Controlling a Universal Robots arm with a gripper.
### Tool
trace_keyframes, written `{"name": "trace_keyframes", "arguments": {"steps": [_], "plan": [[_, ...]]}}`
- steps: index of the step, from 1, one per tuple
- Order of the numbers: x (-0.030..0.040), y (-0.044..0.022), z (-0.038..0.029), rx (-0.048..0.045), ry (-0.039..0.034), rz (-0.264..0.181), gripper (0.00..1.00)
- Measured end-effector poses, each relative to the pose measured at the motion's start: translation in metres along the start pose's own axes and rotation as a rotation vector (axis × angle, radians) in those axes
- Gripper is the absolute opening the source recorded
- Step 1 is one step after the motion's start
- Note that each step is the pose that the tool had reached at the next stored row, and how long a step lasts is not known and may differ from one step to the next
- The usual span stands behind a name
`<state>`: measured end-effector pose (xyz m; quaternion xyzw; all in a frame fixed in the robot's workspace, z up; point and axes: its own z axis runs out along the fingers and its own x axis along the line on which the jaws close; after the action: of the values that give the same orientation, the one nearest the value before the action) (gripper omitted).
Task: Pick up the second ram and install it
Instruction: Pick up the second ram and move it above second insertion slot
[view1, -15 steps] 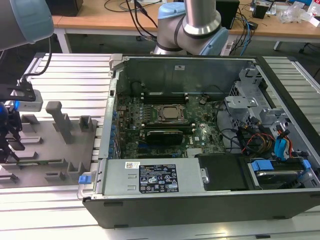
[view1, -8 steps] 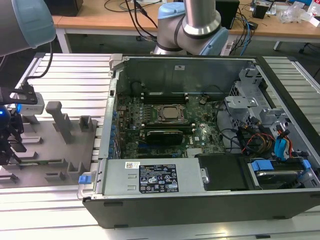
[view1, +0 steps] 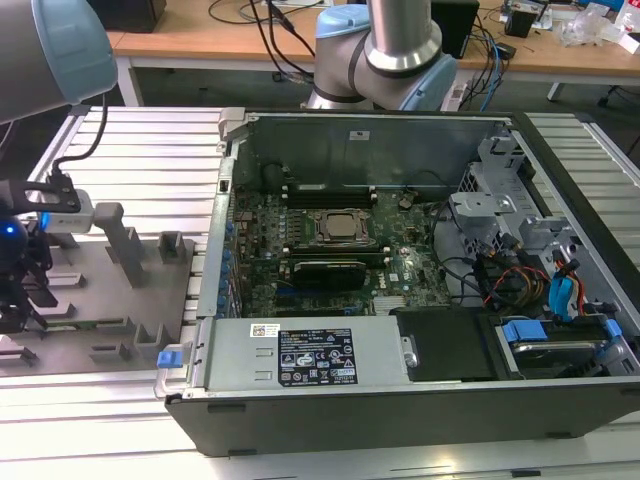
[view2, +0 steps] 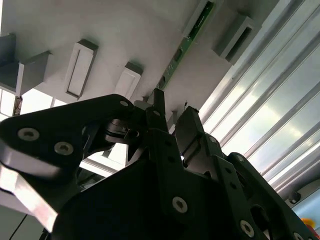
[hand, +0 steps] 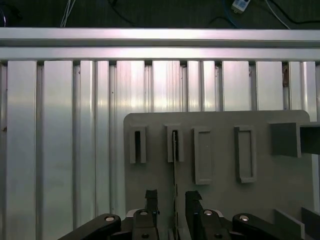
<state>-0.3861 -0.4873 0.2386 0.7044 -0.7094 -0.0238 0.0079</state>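
Observation:
The second ram (hand: 174, 167) is a thin green stick seen edge-on, standing upright in a slot of the grey fixture plate (hand: 220, 200). In the second wrist view the second ram (view2: 186, 42) shows as a green strip running away from the fingers. My gripper (hand: 172, 202) is open and straddles the near end of the stick, one dark finger on each side with a small gap to each. The same straddle shows at the gripper (view2: 172, 117) in the second wrist view. In the exterior view the gripper (view1: 15, 300) hangs over the plate at the far left.
An open computer case (view1: 400, 400) fills the middle of the ribbed aluminium table (view1: 130, 420), with the green motherboard (view1: 400, 270) and black memory slots (view1: 325, 190) inside. Grey holder blocks (view1: 125, 240) stand on the fixture plate. The arm's base (view1: 385, 50) rises behind the case.

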Motion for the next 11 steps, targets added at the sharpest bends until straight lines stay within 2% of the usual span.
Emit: {"name": "trace_keyframes", "arguments": {"steps": [2, 7, 10, 11], "plan": [[-0.0028, -0.0020, 0.0018, 0.0000, 0.0018, -0.004, 0.36], [-0.0029, -0.0029, 0.0102, -0.0001, 0.0029, -0.006, 0.36], [-0.0033, -0.0038, 0.0193, -0.0001, 0.0030, -0.008, 0.36], [-0.0068, -0.0041, 0.0218, -0.0002, 0.0036, -0.008, 0.36]]}}
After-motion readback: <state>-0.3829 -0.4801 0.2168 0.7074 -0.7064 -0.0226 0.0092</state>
